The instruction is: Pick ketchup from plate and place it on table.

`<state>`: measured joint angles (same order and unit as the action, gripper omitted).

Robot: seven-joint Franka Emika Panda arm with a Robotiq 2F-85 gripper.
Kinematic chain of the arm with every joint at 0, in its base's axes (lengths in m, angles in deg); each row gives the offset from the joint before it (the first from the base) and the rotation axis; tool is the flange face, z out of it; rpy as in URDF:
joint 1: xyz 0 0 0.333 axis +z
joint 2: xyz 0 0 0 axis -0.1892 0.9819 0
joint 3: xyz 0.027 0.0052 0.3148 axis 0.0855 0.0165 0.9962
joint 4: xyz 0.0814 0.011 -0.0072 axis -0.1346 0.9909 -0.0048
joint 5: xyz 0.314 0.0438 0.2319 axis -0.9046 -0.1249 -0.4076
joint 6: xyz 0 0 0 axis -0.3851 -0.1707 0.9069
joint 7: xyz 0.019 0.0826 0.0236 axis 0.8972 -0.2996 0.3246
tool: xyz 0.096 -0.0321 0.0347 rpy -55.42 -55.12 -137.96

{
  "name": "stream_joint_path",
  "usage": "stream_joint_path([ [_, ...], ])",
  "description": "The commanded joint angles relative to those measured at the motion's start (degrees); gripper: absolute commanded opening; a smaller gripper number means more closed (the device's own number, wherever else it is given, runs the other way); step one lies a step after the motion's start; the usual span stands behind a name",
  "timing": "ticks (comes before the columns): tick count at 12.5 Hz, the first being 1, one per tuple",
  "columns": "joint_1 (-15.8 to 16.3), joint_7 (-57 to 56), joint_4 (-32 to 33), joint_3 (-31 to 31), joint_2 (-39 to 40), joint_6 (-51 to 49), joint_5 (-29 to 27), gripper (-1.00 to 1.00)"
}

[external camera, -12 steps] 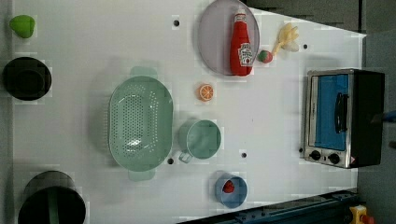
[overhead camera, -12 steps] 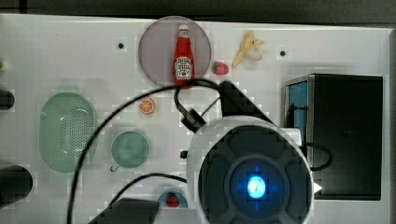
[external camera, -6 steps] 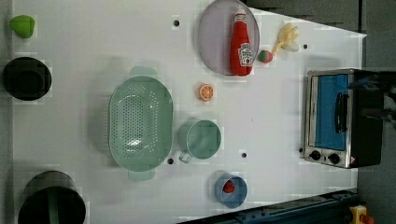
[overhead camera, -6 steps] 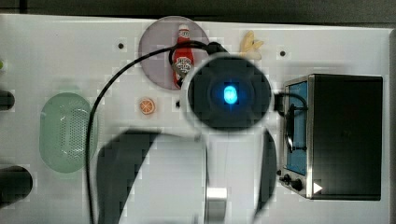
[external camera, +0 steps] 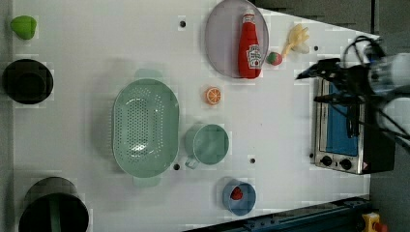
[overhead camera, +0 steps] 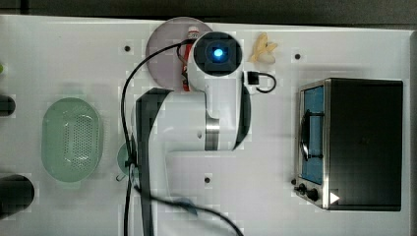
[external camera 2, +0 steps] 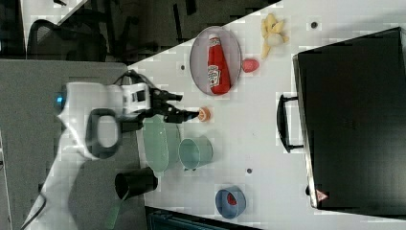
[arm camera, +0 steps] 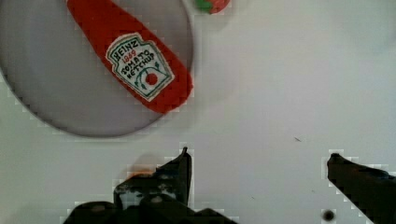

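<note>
The table (external camera: 96, 72) spreads white beneath the gripper (arm camera: 257, 161), whose jaws stand wide apart with nothing between them. The plate (arm camera: 56, 93) lies just ahead of the fingertips (arm camera: 184, 156), apart from them. The ketchup (arm camera: 135, 65) lies flat on it, its base at the rim nearest the gripper.
</note>
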<state>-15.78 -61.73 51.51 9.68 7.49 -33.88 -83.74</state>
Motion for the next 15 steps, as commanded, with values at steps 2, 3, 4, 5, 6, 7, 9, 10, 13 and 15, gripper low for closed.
stream_joint_path([
  [2,0.5,-10.2,-1.1,2.0,5.2,7.5,0.1,1.0],
  [3,0.6,-14.6,-1.9,2.0,7.5,9.3,0.1,1.0],
  [4,0.6,-19.0,-3.0,2.0,9.8,10.7,0.1,1.0],
  [5,0.6,-23.3,-4.3,2.0,12.0,11.4,0.1,1.0],
  [6,0.7,-27.7,-6.0,2.0,14.1,11.8,0.1,1.0],
  [7,0.7,-31.9,-7.9,2.0,16.3,11.8,0.1,1.0],
  [9,1.0,-36.9,-12.0,2.0,20.3,11.8,0.2,1.0],
  [10,1.1,-38.3,-14.0,2.0,22.2,11.9,0.2,1.0],
  [13,1.7,-39.4,-18.6,2.0,27.4,12.0,1.5,1.0],
  [15,2.1,-39.4,-20.8,2.0,30.4,12.7,3.3,1.0],
])
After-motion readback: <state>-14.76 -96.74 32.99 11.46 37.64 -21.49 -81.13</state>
